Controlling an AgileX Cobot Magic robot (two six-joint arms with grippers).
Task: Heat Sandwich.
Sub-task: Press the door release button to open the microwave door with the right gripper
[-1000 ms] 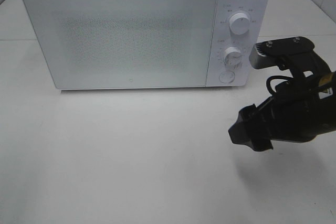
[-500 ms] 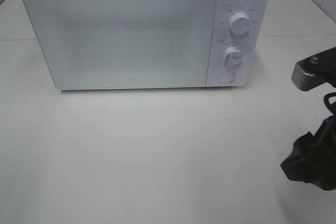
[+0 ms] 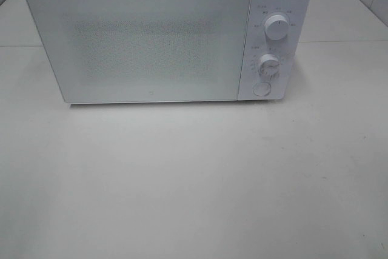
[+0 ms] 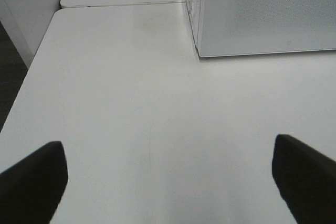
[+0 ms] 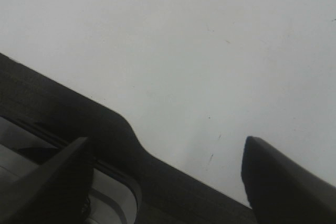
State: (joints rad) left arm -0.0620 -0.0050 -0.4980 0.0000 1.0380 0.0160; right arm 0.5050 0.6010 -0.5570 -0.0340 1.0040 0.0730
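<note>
White closed microwave [image 3: 151,40] on table [image 3: 182,180]; left hand [image 4: 168,182], right hand [image 5: 168,179] spread wide.

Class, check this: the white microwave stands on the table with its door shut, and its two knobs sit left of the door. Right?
One slip. The microwave stands on the table with its door shut, but its upper knob and lower knob sit right of the door, not left; the exterior high view shows this.

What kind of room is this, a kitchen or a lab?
Likely a test bench staged as a kitchen: a closed white microwave with two dials on a plain white table.
</note>
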